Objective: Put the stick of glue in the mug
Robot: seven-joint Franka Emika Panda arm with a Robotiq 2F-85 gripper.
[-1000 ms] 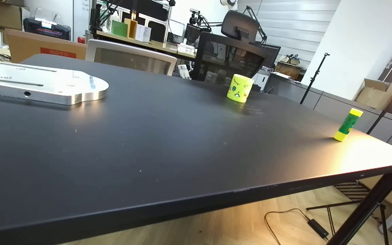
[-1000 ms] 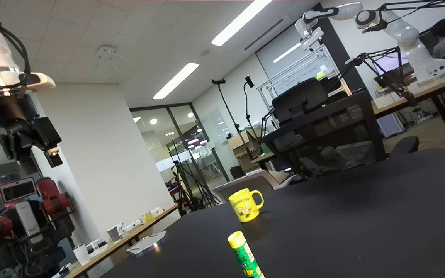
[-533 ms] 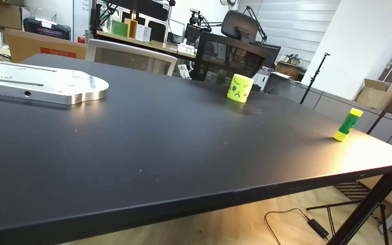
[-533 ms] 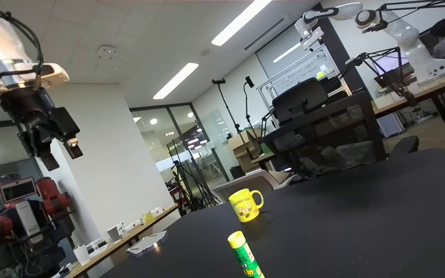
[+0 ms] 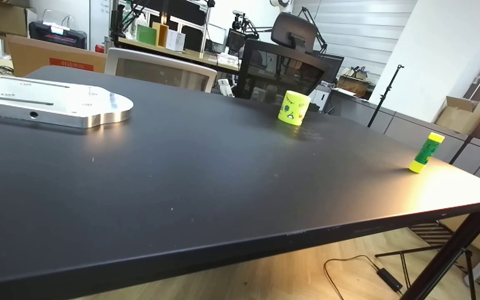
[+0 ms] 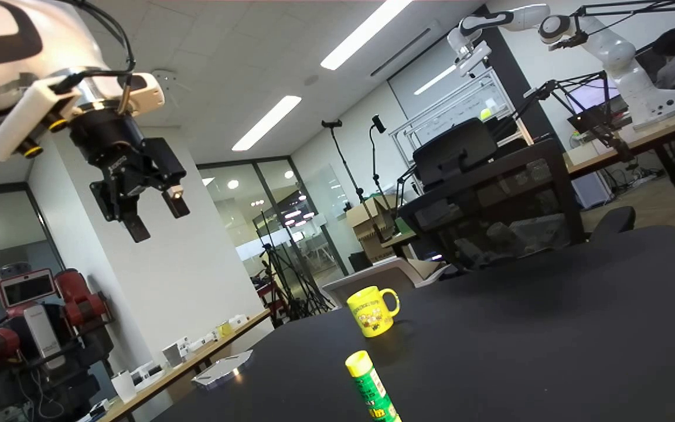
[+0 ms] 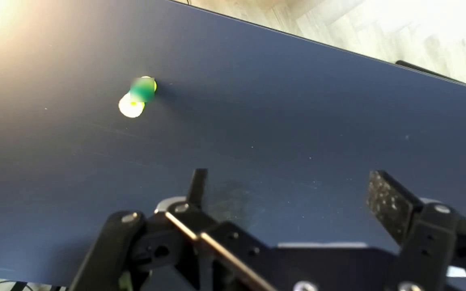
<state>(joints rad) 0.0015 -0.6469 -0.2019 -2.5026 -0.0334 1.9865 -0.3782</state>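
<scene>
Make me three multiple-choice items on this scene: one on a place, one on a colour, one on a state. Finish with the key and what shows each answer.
1. Where is the slim, yellow-ended cylindrical glue stick?
A) On the flat black table, apart from the bright yellow handled mug
B) Inside that mug
C) On the floor

2. What colour is the glue stick between its ends?
A) Red
B) Blue
C) Green

3. How does the black two-fingered gripper stand?
A) Shut on the glue stick
B) Open, holding nothing
C) Shut on the mug

Key:
1: A, since both exterior views show it on the table, away from the mug.
2: C, since an exterior view shows green between two yellow ends.
3: B, since the wrist view shows it spread wide, with only table seen in its gap.
</scene>
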